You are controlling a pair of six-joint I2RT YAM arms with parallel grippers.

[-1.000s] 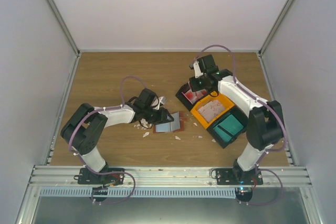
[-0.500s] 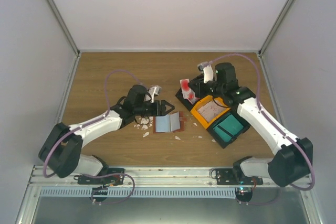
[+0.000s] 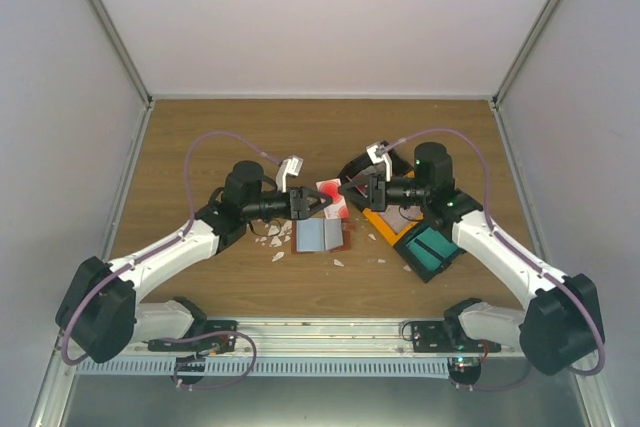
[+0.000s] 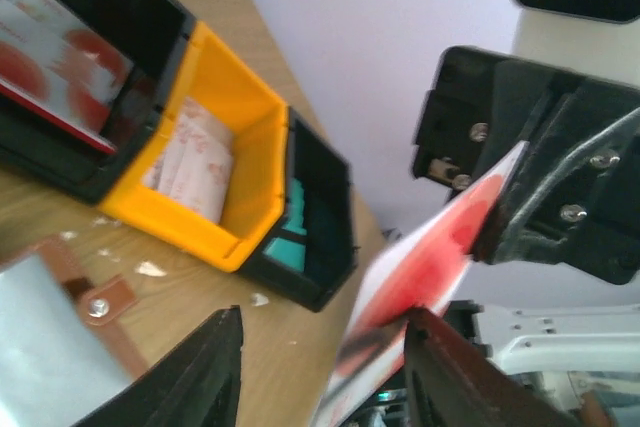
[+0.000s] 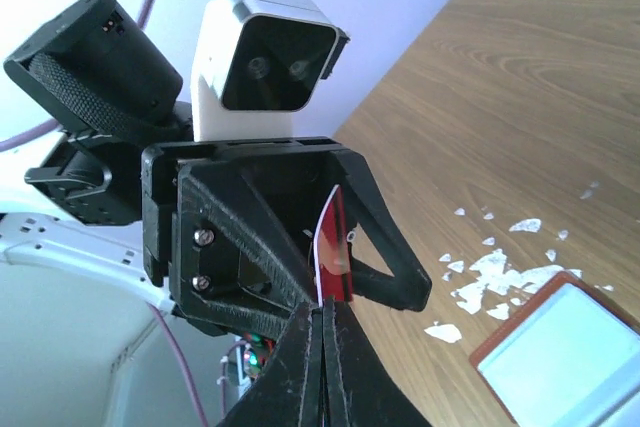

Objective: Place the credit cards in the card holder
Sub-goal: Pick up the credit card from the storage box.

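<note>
A red-and-white credit card (image 3: 333,197) hangs in the air above the table, pinched at one edge by my shut right gripper (image 3: 352,187). My left gripper (image 3: 322,204) faces it, open, with the card (image 4: 430,267) between its jaws, close against the right finger (image 4: 455,372) and far from the left one. In the right wrist view the card (image 5: 333,247) stands edge-on just beyond my right gripper (image 5: 323,312). The card holder (image 3: 320,237) lies open on the table just below both grippers, blue-grey faces up. More credit cards lie in the bins.
Three joined bins stand to the right: a black one with red-and-white cards (image 4: 60,57), a yellow one with whitish-pink cards (image 4: 190,157), and a black one with teal cards (image 3: 432,245). White torn scraps (image 5: 490,272) are strewn left of the holder.
My right arm lifted the red-and-white card out of the bin and carried it left. My left arm stretched out toward it, so the card now sits between its jaws.
</note>
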